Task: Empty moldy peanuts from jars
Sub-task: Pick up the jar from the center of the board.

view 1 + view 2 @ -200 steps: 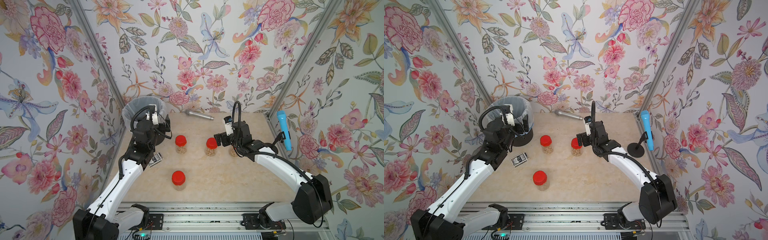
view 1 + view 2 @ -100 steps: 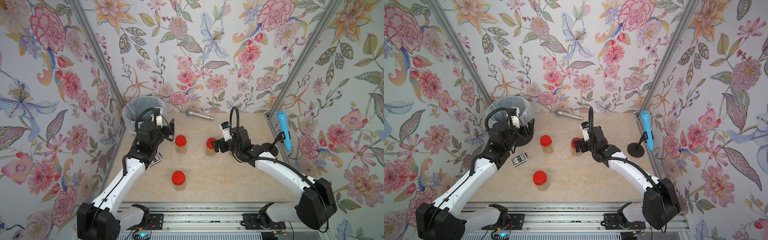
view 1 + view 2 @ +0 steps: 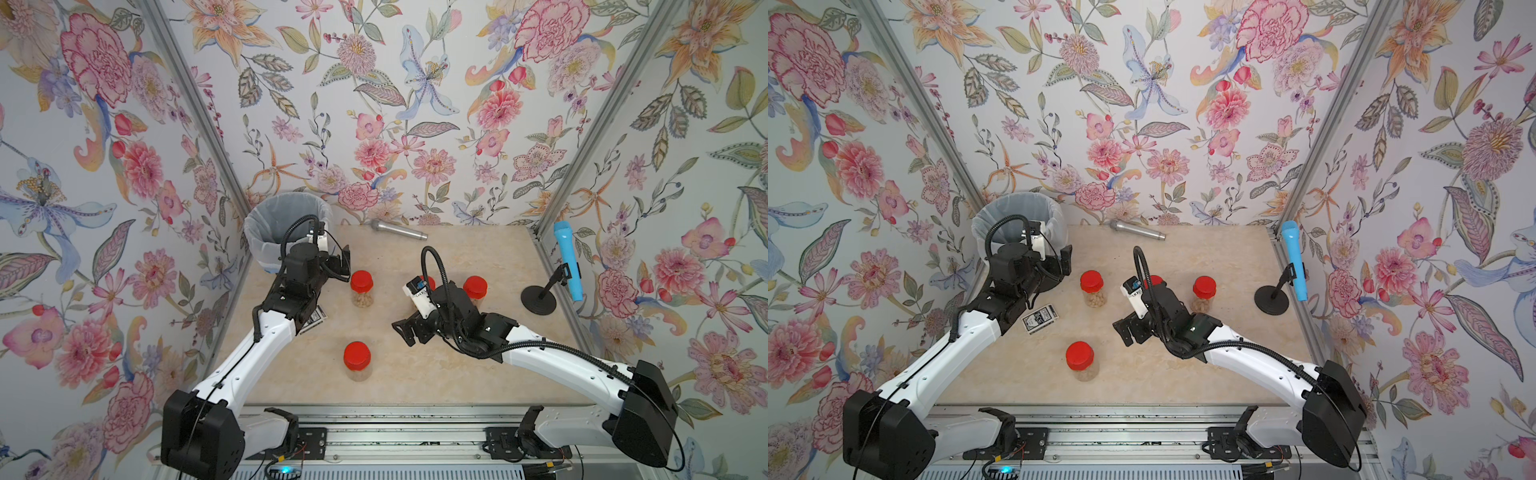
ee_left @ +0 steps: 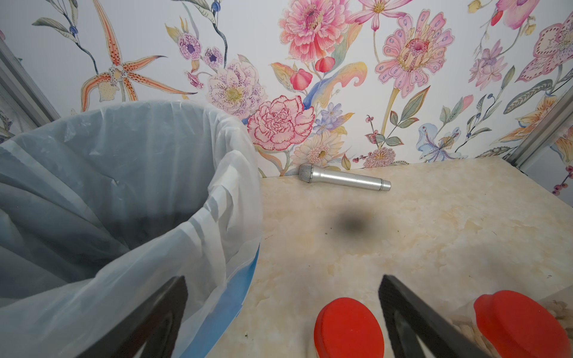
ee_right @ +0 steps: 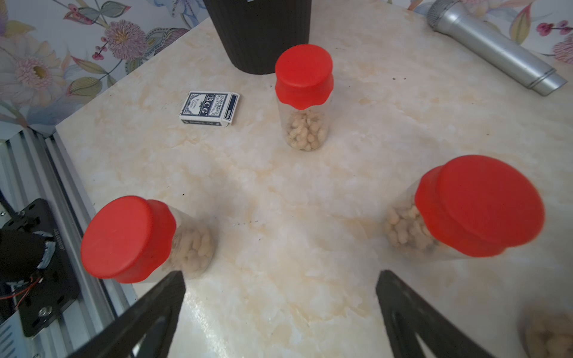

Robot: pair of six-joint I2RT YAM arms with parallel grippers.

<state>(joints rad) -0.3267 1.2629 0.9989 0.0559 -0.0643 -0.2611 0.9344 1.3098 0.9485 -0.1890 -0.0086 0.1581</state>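
Four clear jars with red lids stand upright on the table, each holding pale peanuts (image 5: 305,130). One jar (image 3: 361,286) is at the left back, one (image 3: 357,359) near the front, one (image 3: 475,286) at the right. The fourth jar (image 3: 1154,280) is half hidden behind my right wrist. My left gripper (image 3: 343,266) hangs open beside the bin and just left of the left-back jar; in the left wrist view a red lid (image 4: 348,328) shows low between its fingers. My right gripper (image 3: 405,332) is open above bare table, empty, among the jars (image 5: 477,207).
A black bin (image 3: 249,232) lined with a white bag stands at the back left corner. A silver microphone (image 3: 399,230) lies by the back wall. A blue microphone (image 3: 567,262) leans on a black stand (image 3: 538,299) at the right. A card deck (image 3: 1040,318) lies under my left arm.
My right gripper has drawn back from the middle jar toward the table's front. My left gripper has shifted slightly right, away from the bin toward the left-back jar. Both stay open.
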